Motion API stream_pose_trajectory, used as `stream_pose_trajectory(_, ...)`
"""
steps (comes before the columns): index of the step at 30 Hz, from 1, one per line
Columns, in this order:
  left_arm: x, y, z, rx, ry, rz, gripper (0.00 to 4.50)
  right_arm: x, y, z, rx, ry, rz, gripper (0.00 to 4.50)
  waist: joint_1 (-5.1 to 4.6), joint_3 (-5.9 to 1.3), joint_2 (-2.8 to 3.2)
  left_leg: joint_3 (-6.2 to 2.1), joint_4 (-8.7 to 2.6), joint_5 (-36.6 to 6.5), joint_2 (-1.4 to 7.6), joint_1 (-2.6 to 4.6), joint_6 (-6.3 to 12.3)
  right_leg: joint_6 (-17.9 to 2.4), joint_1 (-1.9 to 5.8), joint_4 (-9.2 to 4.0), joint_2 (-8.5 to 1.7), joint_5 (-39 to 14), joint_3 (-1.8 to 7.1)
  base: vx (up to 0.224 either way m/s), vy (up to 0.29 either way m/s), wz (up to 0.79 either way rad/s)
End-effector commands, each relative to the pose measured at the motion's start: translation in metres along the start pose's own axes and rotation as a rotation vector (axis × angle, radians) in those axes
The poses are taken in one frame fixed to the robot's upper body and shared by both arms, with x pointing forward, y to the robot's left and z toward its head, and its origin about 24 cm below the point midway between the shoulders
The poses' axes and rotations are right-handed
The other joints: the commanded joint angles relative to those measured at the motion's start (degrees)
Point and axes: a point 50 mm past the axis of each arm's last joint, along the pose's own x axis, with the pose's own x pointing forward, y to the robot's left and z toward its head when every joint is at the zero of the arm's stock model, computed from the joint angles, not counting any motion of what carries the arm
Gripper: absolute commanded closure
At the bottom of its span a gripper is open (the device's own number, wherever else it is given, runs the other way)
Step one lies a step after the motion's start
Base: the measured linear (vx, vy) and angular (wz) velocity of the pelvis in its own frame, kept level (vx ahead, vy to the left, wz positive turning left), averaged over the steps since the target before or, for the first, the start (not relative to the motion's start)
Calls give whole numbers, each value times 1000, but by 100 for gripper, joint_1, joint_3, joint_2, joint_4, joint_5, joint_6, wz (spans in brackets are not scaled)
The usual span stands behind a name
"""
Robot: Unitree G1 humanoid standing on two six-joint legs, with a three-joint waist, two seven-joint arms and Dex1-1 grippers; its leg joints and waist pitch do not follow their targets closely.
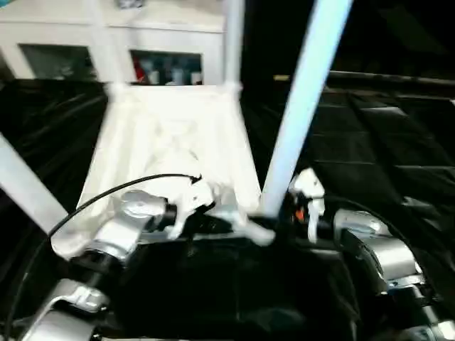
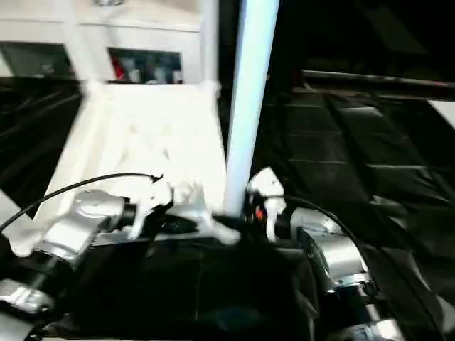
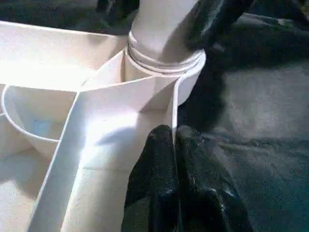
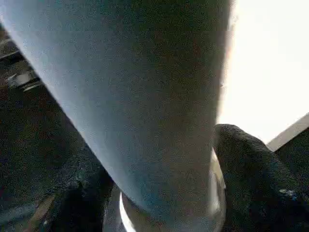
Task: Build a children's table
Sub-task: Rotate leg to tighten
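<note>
Nearest the robot, the left claw [image 3: 175, 145] is pinched closed on the thin rim wall of the upturned children's table [image 1: 170, 135] just beside its near right corner socket, while the right claw [image 4: 159, 193] has its two black fingers [image 4: 256, 179] on either side of the base of the leg [image 1: 302, 106] standing in that socket (whether they press it or stand just off it I cannot tell). The white table lies upside down on the black tabletop [image 1: 377, 142], its legs pointing up, and beyond it stands a white shelf [image 1: 163, 42].
</note>
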Motion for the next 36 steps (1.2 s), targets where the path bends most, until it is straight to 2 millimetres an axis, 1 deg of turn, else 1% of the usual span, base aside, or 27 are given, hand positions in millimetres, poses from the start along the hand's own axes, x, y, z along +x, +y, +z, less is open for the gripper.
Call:
stream_pose_trajectory(1,2,-10,-14,-78,-7,-67,450,-3,3,0,5,19,55,132,17,-303,-19,-92,-340,-839,266,56,330,-1508,231,-266,-311,-291,247,0,0,0)
stream_pose_trajectory(2,0,-10,-15,-83,-10,-69,450,-3,4,-1,16,20,66,132,20,-298,-21,-89,-345,-863,265,52,326,-1498,232,-279,-319,-360,251,0,0,0)
stream_pose_trajectory(3,-1,-11,-16,-83,-10,-71,450,-3,4,-1,22,21,73,158,20,-290,-42,-91,-348,-910,260,36,305,-1462,246,-288,-320,-516,249,0,0,0)
stream_pose_trajectory(4,-2,-11,-17,-83,-8,-72,450,-3,5,0,25,18,81,166,20,-286,-40,-92,-351,-969,266,43,273,-1417,236,-309,-332,-692,254,0,0,0)
stream_pose_trajectory(6,-4,-11,-19,-87,-6,-75,450,-2,5,0,32,14,93,166,22,-280,-44,-93,-356,-1054,266,53,225,-1352,226,-329,-334,-912,259,0,0,0)
stream_pose_trajectory(8,-4,-11,-21,-92,-5,-76,450,-2,5,0,32,11,97,199,19,-275,-44,-100,-366,-1109,267,59,161,-1289,215,-345,-337,-1074,264,0,0,0)
stream_pose_trajectory(13,-4,-11,-24,-98,-8,-73,450,-1,5,0,39,-1,95,225,11,-277,-55,-106,-369,-1162,262,67,118,-1229,210,-355,-333,-1180,267,0,0,0)
stream_pose_trajectory(19,-1,-10,-25,-101,-16,-59,450,2,9,-3,62,-25,96,234,9,-269,-54,-108,-372,-1214,255,64,102,-1173,204,-373,-336,-1350,272,0,0,0)
stream_pose_trajectory(20,3,-8,-26,-102,1,-17,450,3,9,-6,63,-28,66,235,2,-272,-57,-108,-371,-1232,260,61,92,-1169,201,-367,-337,-1349,275,0,0,0)
stream_pose_trajectory(21,7,-5,-26,-94,17,32,450,5,8,-9,63,-34,15,236,7,-260,-51,-110,-380,-1281,265,72,80,-1137,183,-391,-340,-1446,280,0,0,0)
stream_pose_trajectory(22,9,-4,-26,-90,24,53,450,6,7,-11,64,-36,-7,236,1,-247,-58,-114,-389,-1392,257,70,49,-1087,178,-413,-340,-1628,276,0,0,0)
stream_pose_trajectory(23,14,-1,-25,-94,34,99,450,9,2,-14,72,-59,-96,239,-6,-238,-65,-121,-400,-1466,253,73,27,-1048,179,-432,-340,-1802,271,0,0,0)
stream_pose_trajectory(25,24,3,-23,-110,40,161,450,16,-4,-18,115,-94,-225,240,-54,-215,-55,-145,-411,-1781,237,97,-118,-836,128,-524,-369,-2634,265,0,0,0)
stream_pose_trajectory(26,31,5,-20,-114,37,189,450,20,-6,-20,145,-115,-281,242,-65,-215,-48,-164,-415,-1851,236,96,-162,-787,123,-534,-376,-2781,255,0,0,0)
stream_pose_trajectory(27,34,6,-17,-115,34,204,450,23,-6,-21,164,-126,-308,243,-98,-214,-69,-192,-424,-1964,231,94,-205,-659,132,-567,-381,-3051,231,0,0,0)
stream_pose_trajectory(28,36,6,-17,-115,34,208,450,24,-6,-21,168,-129,-314,244,-112,-209,-73,-199,-432,-2000,228,95,-201,-604,131,-585,-376,-3143,224,0,0,0)
stream_pose_trajectory(29,43,8,-12,-113,31,231,450,29,-4,-21,190,-148,-349,245,-121,-212,-68,-206,-432,-2053,229,104,-162,-536,120,-607,-370,-3200,224,0,0,0)
stream_pose_trajectory(30,50,9,-6,-110,23,253,450,36,-4,-20,208,-169,-392,246,-133,-206,-46,-196,-433,-2107,232,122,-161,-511,80,-632,-361,-3193,237,0,0,0)
stream_pose_trajectory(31,57,10,-1,-108,17,272,450,41,-3,-19,225,-186,-429,246,-137,-222,-50,-205,-435,-2114,229,130,-196,-534,73,-622,-363,-3116,235,0,0,0)
stream_pose_trajectory(32,65,11,6,-99,7,300,450,49,-3,-16,237,-202,-478,246,-138,-224,-57,-215,-447,-2085,227,108,-187,-538,102,-618,-364,-3061,224,0,0,0)
stream_pose_trajectory(33,74,11,15,-87,-6,307,450,59,-2,-8,230,-226,-523,246,-158,-217,-30,-216,-466,-2111,240,90,-217,-556,89,-605,-347,-2928,226,0,0,0)
stream_pose_trajectory(34,78,11,21,-64,-14,315,450,65,0,-3,214,-233,-531,247,-158,-228,-9,-221,-460,-2208,229,126,-253,-578,67,-609,-344,-2878,223,0,0,0)
stream_pose_trajectory(35,78,11,22,-62,-15,318,450,66,0,-2,212,-234,-532,247,-173,-231,-27,-220,-460,-2210,222,112,-250,-579,81,-609,-339,-2838,220,0,0,0)
stream_pose_trajectory(36,78,12,22,-59,-15,321,450,67,0,-2,211,-234,-535,247,-169,-243,-23,-224,-471,-2145,225,83,-226,-605,118,-591,-341,-2656,223,0,0,0)
